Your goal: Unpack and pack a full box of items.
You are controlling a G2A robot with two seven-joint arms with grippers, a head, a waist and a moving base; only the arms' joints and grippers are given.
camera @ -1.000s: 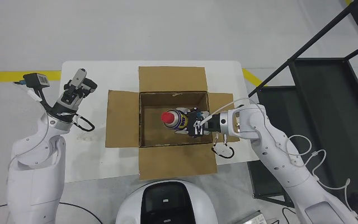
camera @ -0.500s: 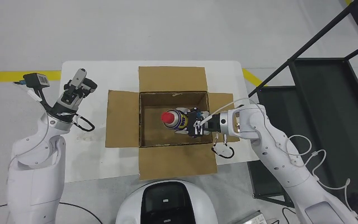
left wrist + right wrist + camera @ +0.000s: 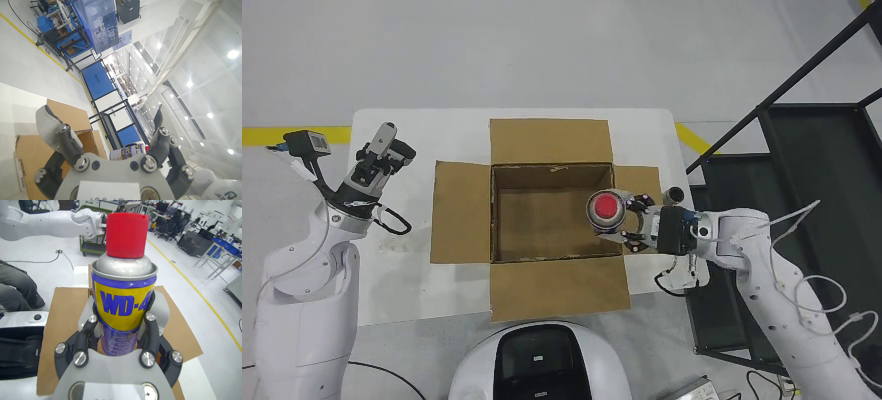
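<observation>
Our right gripper [image 3: 635,228] clamps the red-capped blue-and-yellow metal spray can [image 3: 606,208] upright over the brown cardboard box's [image 3: 542,176] right rim; our left gripper [image 3: 102,117] gapes empty, well apart.

A white surface [image 3: 442,135] fills the middle of the top view. 1 open cardboard box [image 3: 542,215] lies on it at centre frame, its 4 flaps spread flat outward, the lower flap [image 3: 557,290] close to the surface's lower edge.
</observation>
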